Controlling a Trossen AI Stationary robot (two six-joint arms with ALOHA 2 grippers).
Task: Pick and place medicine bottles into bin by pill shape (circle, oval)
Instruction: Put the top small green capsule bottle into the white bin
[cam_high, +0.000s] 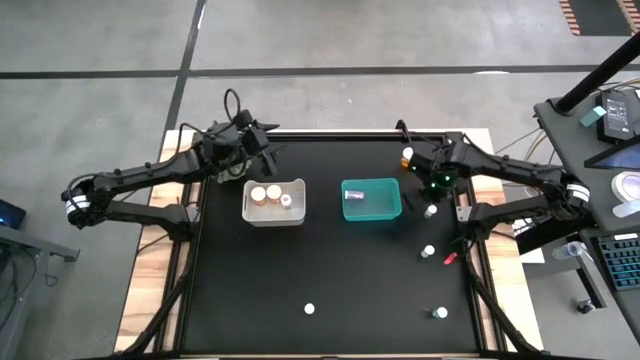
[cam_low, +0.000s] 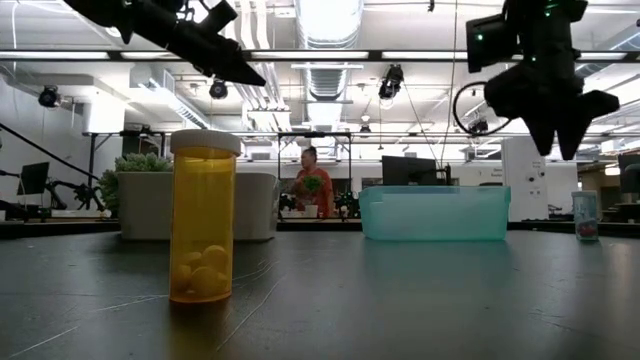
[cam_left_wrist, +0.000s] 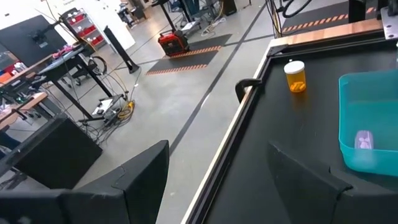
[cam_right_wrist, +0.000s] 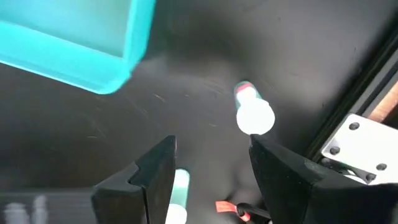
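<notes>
The white bin (cam_high: 273, 201) holds three bottles. The teal bin (cam_high: 371, 199) holds one slim bottle (cam_left_wrist: 363, 140). An amber bottle (cam_high: 407, 155) stands at the far edge, right of the teal bin, and shows in the left wrist view (cam_left_wrist: 295, 76). Slim bottles (cam_high: 431, 211) (cam_high: 428, 252) (cam_high: 439, 313) stand at the right. Another amber bottle (cam_low: 203, 225) stands near the front. My left gripper (cam_high: 258, 140) is open and empty, raised beyond the white bin's far side. My right gripper (cam_high: 432, 180) is open and empty, raised between the teal bin and a slim bottle (cam_right_wrist: 254, 112).
A spiky green plant (cam_high: 226, 166) stands left of the white bin, under my left arm. A small red thing (cam_high: 450, 258) lies at the table's right edge. The table's raised frame (cam_right_wrist: 364, 134) is close on my right gripper's right.
</notes>
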